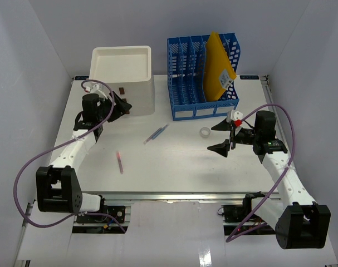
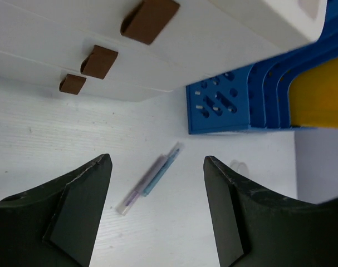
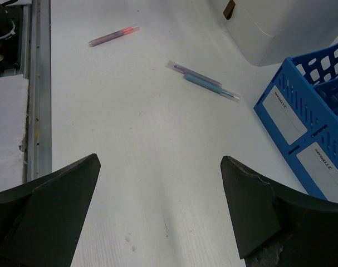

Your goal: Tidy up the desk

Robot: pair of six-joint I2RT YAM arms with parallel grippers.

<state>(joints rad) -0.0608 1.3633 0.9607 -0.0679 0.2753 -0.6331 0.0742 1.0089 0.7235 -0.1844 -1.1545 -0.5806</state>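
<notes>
The desk is a white tabletop with a silver rail along its front. A purple pen and a blue pen lie side by side near the middle, and a red pen lies front left. My left gripper is open beside the white drawer box, holding nothing. In the left wrist view the left gripper frames the two pens lying farther off. My right gripper hangs wide open over bare desk, with the right gripper empty.
A blue file organizer at the back holds a yellow envelope. A small clear tape roll lies in front of it. The drawer box shows brown handles. White walls close in the left, right and back.
</notes>
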